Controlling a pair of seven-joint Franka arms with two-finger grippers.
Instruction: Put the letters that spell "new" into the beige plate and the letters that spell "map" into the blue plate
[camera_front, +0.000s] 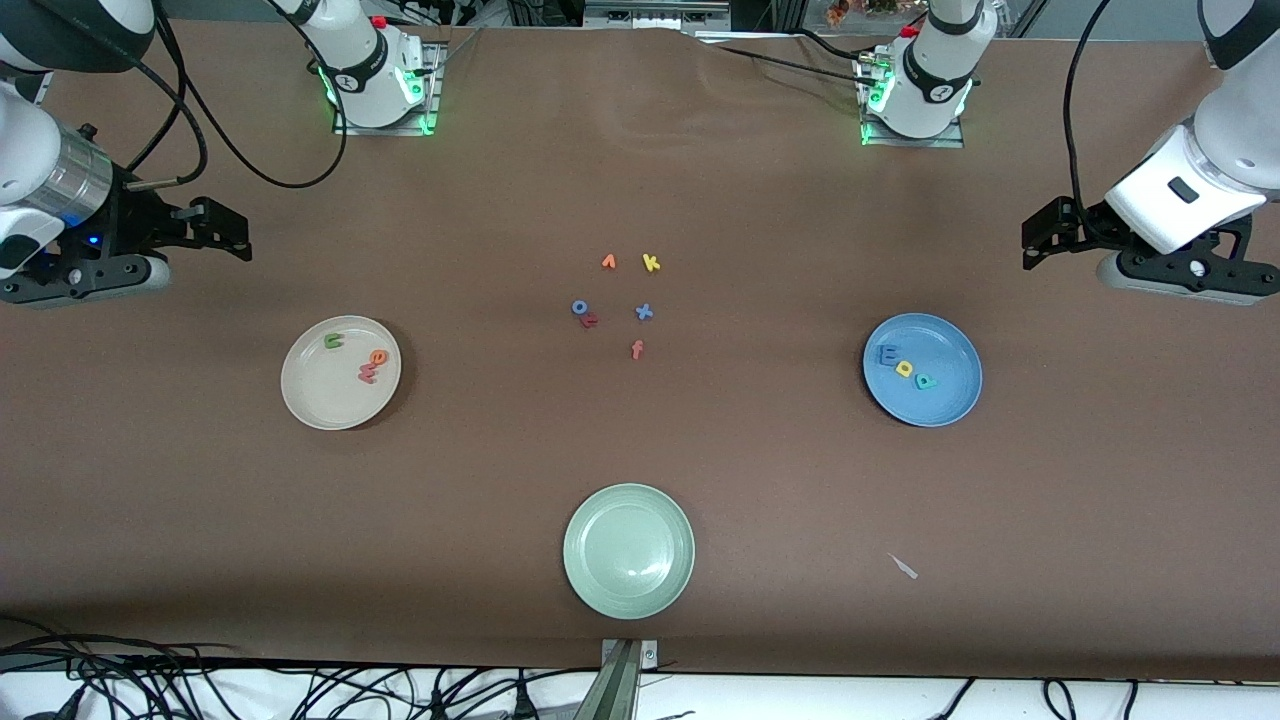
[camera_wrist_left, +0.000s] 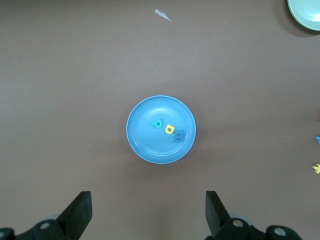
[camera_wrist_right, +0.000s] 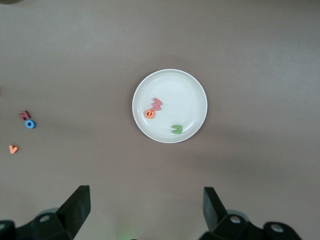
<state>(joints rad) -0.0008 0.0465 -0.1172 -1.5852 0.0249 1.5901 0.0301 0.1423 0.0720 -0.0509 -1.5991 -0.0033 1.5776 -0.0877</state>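
Note:
The beige plate (camera_front: 318, 398) (camera_wrist_right: 186, 94) lies toward the right arm's end of the table. In it are the green n (camera_front: 333, 340) (camera_wrist_right: 176, 129), the orange e (camera_front: 378, 357) (camera_wrist_right: 150, 114) and the pinkish-red w (camera_front: 368, 373) (camera_wrist_right: 157, 104). Toward the left arm's end, the blue plate (camera_front: 952, 392) (camera_wrist_left: 149, 146) holds the blue m (camera_front: 887, 354) (camera_wrist_left: 178, 135), the yellow a (camera_front: 904, 368) (camera_wrist_left: 170, 129) and the teal p (camera_front: 926, 381) (camera_wrist_left: 157, 123). My right gripper (camera_front: 225, 232) (camera_wrist_right: 146, 207) hangs open and empty over bare table beside the beige plate. My left gripper (camera_front: 1045, 240) (camera_wrist_left: 148, 210) hangs open and empty beside the blue plate.
Loose letters lie mid-table: an orange v (camera_front: 608, 262), a yellow k (camera_front: 651, 263), a blue o (camera_front: 579, 307) touching a red letter (camera_front: 591, 320), a blue x (camera_front: 644, 312) and a red f (camera_front: 637, 349). A pale green plate (camera_front: 628, 550) sits nearest the front camera. A paper scrap (camera_front: 903, 566) lies nearer the camera than the blue plate.

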